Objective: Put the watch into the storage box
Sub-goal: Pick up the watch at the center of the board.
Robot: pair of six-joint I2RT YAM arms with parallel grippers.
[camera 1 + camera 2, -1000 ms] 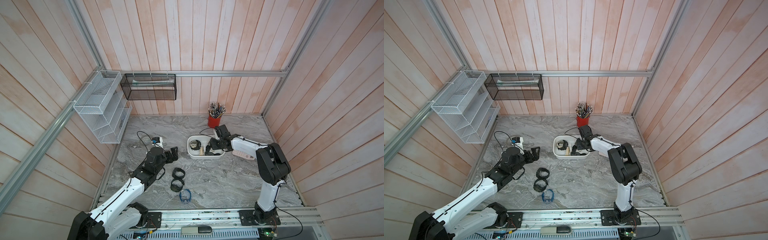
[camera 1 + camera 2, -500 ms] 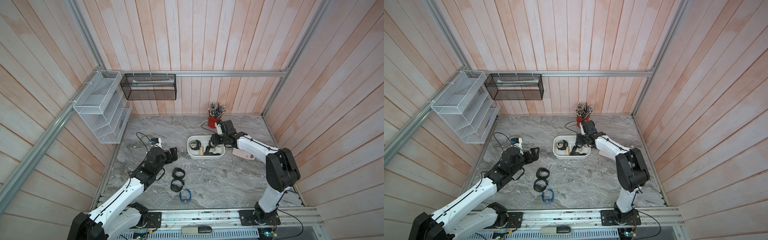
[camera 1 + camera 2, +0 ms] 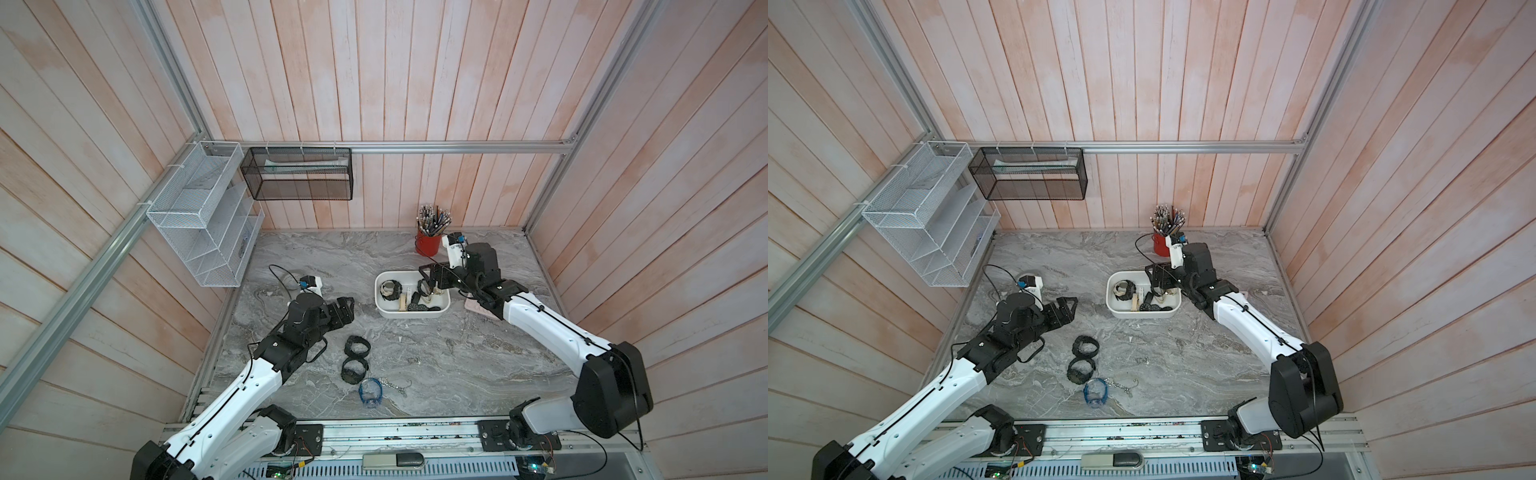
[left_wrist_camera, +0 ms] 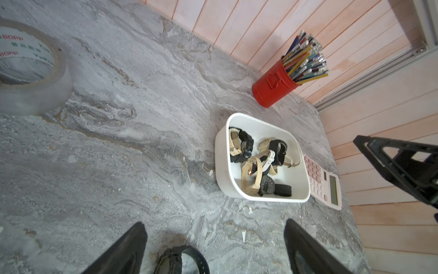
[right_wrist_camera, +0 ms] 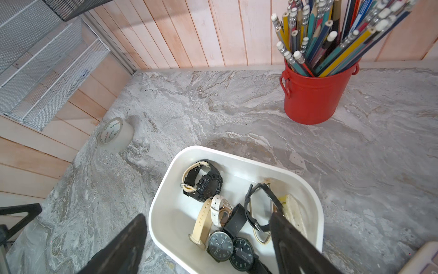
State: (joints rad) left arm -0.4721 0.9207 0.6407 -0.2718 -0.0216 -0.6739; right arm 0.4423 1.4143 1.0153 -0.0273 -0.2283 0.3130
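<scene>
The storage box (image 3: 409, 316) (image 3: 1142, 314) (image 4: 221, 163) (image 5: 166, 220) is a white tub near the back of the table, and several watches lie inside it. My right gripper (image 3: 430, 277) (image 3: 1159, 277) (image 5: 207, 216) hangs open just above the box with nothing between its fingers. Two black watches (image 3: 357, 345) (image 3: 354, 370) and a blue watch (image 3: 370, 392) (image 3: 1096, 392) lie on the marble in front of my left gripper (image 3: 347, 309) (image 3: 1068, 306) (image 4: 213, 225). That gripper is open and empty. In the left wrist view a black watch (image 4: 181, 259) shows low between its fingers.
A red cup of pencils (image 3: 428, 247) (image 5: 310, 95) stands behind the box. A pink calculator (image 4: 324, 182) lies beside the box. A tape roll (image 4: 28, 71) (image 5: 116, 135) sits at the left. On the wall hang a white wire rack (image 3: 203, 232) and a black mesh basket (image 3: 297, 174). A thin chain (image 3: 392, 384) lies by the blue watch.
My right gripper has gone from shut to open over the box, and its wrist has moved to the right, away from the pencil cup. The left gripper has stayed in place.
</scene>
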